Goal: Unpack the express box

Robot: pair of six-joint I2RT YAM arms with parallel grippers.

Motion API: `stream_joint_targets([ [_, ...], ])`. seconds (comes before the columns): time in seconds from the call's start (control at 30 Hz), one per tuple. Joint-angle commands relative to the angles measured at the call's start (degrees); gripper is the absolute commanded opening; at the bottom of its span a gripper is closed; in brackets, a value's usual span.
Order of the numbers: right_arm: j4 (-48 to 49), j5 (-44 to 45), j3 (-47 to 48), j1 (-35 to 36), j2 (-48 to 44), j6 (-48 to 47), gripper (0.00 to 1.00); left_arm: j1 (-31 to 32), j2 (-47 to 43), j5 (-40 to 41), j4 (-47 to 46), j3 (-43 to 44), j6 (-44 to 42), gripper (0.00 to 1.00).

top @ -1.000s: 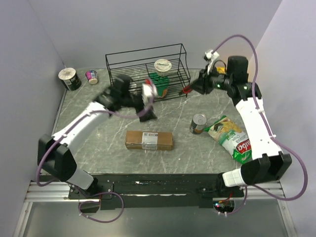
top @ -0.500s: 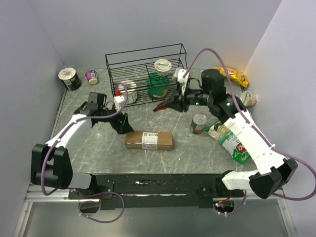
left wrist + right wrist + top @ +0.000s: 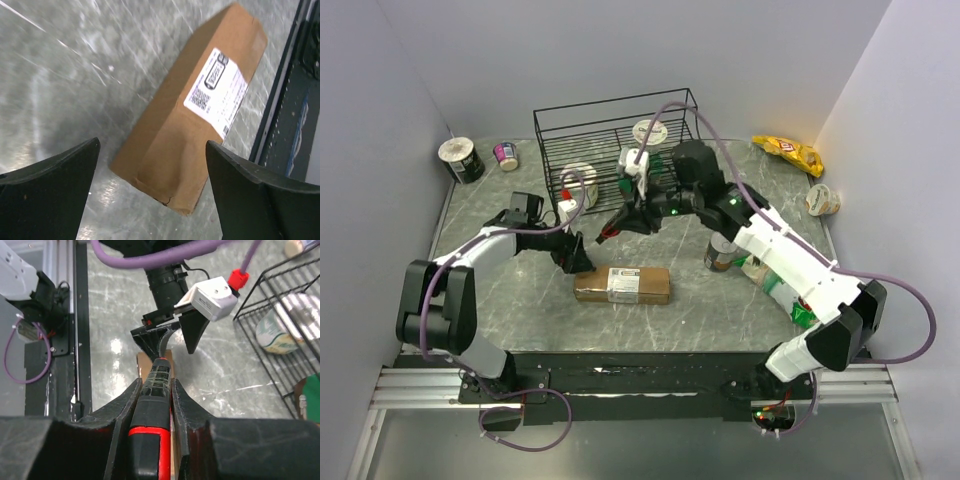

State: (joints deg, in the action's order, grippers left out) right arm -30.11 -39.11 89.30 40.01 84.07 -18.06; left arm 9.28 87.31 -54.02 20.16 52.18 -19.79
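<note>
Item: express box [image 3: 622, 284] — closed | left hand [image 3: 152, 145] spread above its end | right hand [image 3: 155, 385] clenching red-and-black tool [image 3: 150, 450] | step: approach; next, likely — brace, slit seam

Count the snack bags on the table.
2: a yellow bag at the far right corner, and a green bag partly hidden under the right arm. Others may be hidden.

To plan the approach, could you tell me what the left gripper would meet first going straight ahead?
The left gripper would probably meet the end of the long brown cardboard box with the white label, framed between its open fingers; depth is unclear.
</note>
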Motion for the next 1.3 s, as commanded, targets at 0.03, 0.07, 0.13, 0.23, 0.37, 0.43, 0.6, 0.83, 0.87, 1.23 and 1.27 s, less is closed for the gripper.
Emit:
stream_joint_targets([
  [0.03,8.1,6.6,-3.6,6.0,-4.0,-2.7,0.00,0.3,2.8,-1.9,3.9,2.8,-5.3,0.91],
  [0.07,8.9,7.8,-4.7,6.6,-4.1,-2.4,0.00,0.3,3.7,-0.5,3.7,2.7,-5.0,0.91],
  [0.13,6.5,6.9,-4.0,7.4,-2.4,-2.3,0.00,0.3,5.0,0.8,3.1,3.1,-4.4,0.90],
  [0.23,6.8,7.1,-5.0,8.9,-1.9,-2.3,0.00,0.2,8.6,2.3,5.1,4.6,-5.3,0.86],
  [0.37,15.8,8.9,-13.1,11.3,-2.0,-1.2,0.00,0.2,11.2,2.0,5.9,4.4,-6.6,0.84],
  [0.43,20.4,10.1,-14.9,12.5,-0.9,-1.2,0.00,0.2,11.5,1.9,5.3,4.2,-6.4,0.84],
  [0.6,26.1,12.1,-18.9,14.7,1.6,-1.7,0.00,0.2,12.4,1.6,5.4,4.2,-6.0,0.83],
  [0.83,31.6,14.2,-22.7,16.0,1.3,-2.5,0.00,0.2,12.8,0.0,4.9,4.2,-4.7,0.83],
  [0.87,33.8,14.8,-23.6,16.2,1.0,-2.2,0.00,0.2,13.0,-0.2,4.7,4.3,-4.6,0.83],
  [1.23,32.6,14.3,-25.0,18.5,-0.1,-7.6,0.00,0.1,13.5,-0.2,3.3,4.1,-3.7,0.82],
  [1.27,32.5,14.4,-25.1,18.5,-0.1,-7.7,0.00,0.2,13.6,-0.2,3.3,4.1,-3.6,0.82],
])
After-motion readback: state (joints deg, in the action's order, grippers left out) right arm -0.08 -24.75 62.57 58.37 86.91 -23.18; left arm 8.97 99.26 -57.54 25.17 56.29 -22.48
